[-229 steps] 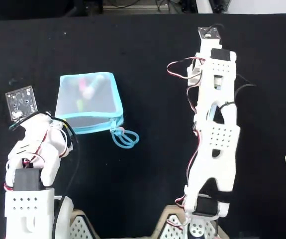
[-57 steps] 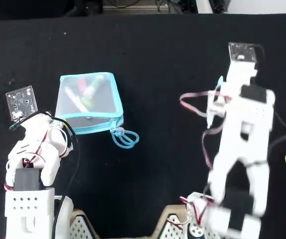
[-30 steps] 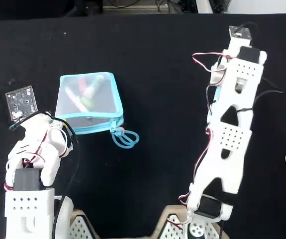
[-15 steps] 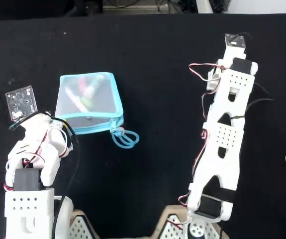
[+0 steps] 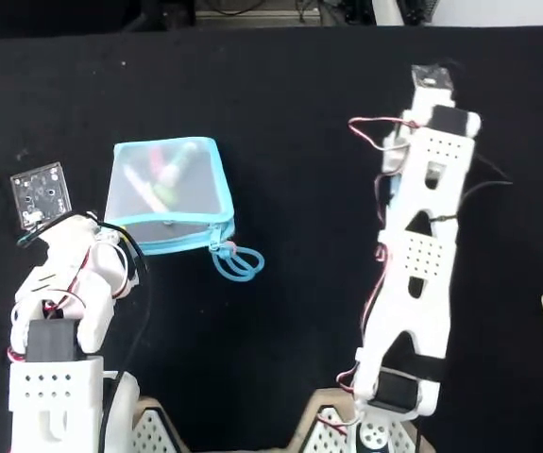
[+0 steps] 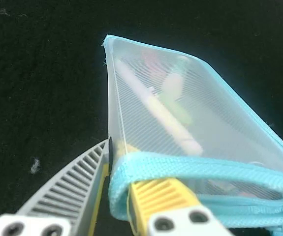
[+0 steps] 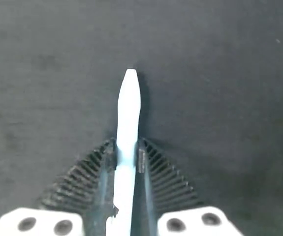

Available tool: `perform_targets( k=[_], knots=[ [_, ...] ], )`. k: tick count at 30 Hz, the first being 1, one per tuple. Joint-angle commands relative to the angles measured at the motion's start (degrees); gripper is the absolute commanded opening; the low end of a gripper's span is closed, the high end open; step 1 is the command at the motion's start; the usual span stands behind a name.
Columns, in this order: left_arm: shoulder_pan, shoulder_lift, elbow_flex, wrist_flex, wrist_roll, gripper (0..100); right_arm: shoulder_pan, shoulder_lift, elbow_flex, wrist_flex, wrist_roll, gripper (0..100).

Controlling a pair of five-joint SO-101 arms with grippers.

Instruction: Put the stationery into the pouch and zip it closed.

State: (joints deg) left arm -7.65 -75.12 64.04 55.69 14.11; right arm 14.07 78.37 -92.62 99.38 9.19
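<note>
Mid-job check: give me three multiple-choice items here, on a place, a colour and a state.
1. The pouch lies: A) at the left gripper B) under the right arm C) off the table
2. Its trim is: A) red B) light blue C) black
3. The right gripper is: A) open, empty B) shut on a white pen C) shut on the pouch
Answers: A, its corner sits between that gripper's fingers; B, the border is light blue; B, the pen is clamped there.
</note>
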Motion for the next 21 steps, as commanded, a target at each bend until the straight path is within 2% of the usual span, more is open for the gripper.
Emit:
perform_targets(
  k=[1, 12, 18, 21],
  knots=[
    [-0.3, -0.7, -0.5, -1.4, -0.4, 3, -3.0, -9.4, 2.9, 2.0, 1.0, 1.1],
    [-0.3, -0.7, -0.5, -1.5, -0.4, 3, -10.6, -38.7, 47.1, 0.5, 1.7, 1.1],
    [-0.3, -0.7, -0.5, -1.5, -0.4, 3, -10.6, -51.0, 66.4, -4.7, 5.9, 1.1],
    [-0.3, -0.7, -0.5, -1.5, -0.4, 3, -10.6, -55.6, 78.3, -11.6, 8.8, 1.1]
  ],
)
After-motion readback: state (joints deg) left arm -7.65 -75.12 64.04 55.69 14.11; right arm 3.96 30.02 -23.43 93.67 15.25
